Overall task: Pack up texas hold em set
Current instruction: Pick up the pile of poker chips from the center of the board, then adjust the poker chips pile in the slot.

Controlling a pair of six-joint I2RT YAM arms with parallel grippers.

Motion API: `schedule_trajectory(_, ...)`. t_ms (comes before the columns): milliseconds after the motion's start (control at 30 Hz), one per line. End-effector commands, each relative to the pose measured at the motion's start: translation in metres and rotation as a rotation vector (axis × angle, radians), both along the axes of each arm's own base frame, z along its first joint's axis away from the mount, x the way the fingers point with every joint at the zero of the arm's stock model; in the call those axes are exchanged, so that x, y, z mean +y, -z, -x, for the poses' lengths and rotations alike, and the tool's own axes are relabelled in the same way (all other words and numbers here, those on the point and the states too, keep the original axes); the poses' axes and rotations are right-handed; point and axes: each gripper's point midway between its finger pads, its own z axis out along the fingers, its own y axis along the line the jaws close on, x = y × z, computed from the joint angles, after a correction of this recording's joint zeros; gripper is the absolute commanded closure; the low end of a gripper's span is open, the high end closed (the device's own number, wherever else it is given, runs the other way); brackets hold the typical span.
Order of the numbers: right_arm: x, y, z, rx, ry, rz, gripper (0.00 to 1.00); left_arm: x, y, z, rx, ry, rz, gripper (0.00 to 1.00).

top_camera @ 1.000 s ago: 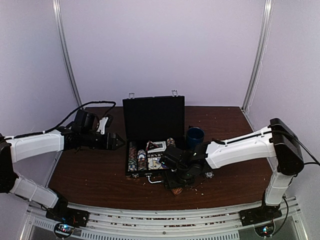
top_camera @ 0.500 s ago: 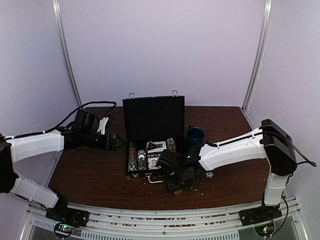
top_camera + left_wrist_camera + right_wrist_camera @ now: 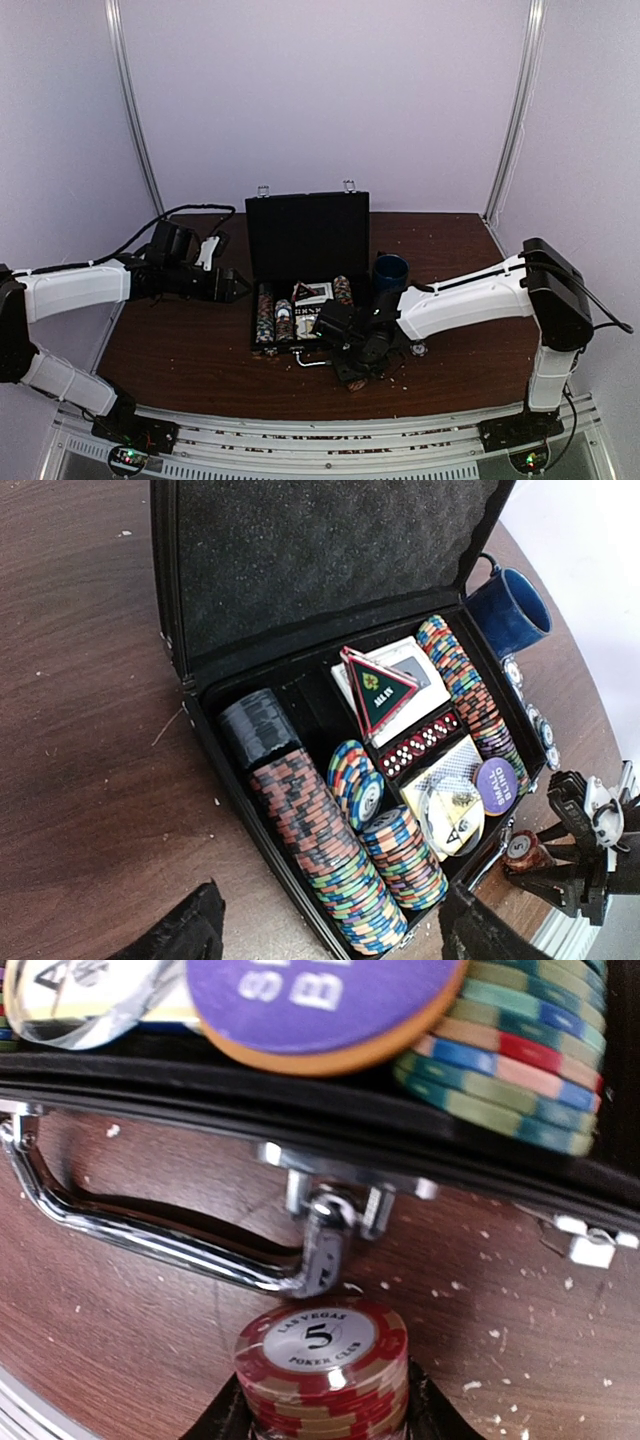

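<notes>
Red "5" chip stack (image 3: 322,1365), clamped in the right claw (image 3: 325,1410), sits about where it was a second ago, with the open briefcase (image 3: 307,235) and its silver handle (image 3: 150,1235) just beyond the claw. The right arm stretches low over the surface (image 3: 180,340). The left claw (image 3: 238,284), jaws spread, hovers left of the briefcase as before.

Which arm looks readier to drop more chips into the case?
Right: the right gripper holds a red chip stack by the case handle. The left gripper hangs open and empty.
</notes>
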Motion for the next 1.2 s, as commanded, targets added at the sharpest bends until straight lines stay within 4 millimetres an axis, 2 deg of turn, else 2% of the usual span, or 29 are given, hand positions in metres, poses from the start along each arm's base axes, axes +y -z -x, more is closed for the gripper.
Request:
schedule_trajectory(0, 0.005, -0.041, -0.005, -0.042, 0.038, -0.05, 0.67, -0.008, -0.011, -0.006, -0.041, 0.031, 0.022, 0.23)
schedule_trajectory(233, 0.01, -0.084, -0.013, -0.082, 0.086, -0.129, 0.68, -0.024, -0.009, -0.011, -0.027, 0.081, 0.059, 0.24)
schedule_trajectory(400, 0.023, -0.103, -0.027, -0.105, 0.123, -0.194, 0.68, -0.047, -0.005, -0.019, -0.012, 0.136, 0.055, 0.25)
schedule_trajectory(667, 0.029, -0.107, -0.045, -0.122, 0.201, -0.259, 0.68, -0.087, 0.012, -0.025, 0.009, 0.246, 0.005, 0.26)
schedule_trajectory(833, 0.025, -0.112, -0.049, -0.131, 0.229, -0.283, 0.68, -0.095, 0.034, -0.035, 0.061, 0.262, -0.038, 0.26)
schedule_trajectory(1033, 0.014, -0.112, -0.047, -0.133, 0.255, -0.295, 0.68, -0.105, 0.046, -0.048, 0.075, 0.275, -0.055, 0.26)
schedule_trajectory(1167, 0.009, -0.111, -0.046, -0.13, 0.269, -0.297, 0.68, -0.108, 0.057, -0.05, 0.106, 0.289, -0.079, 0.26)
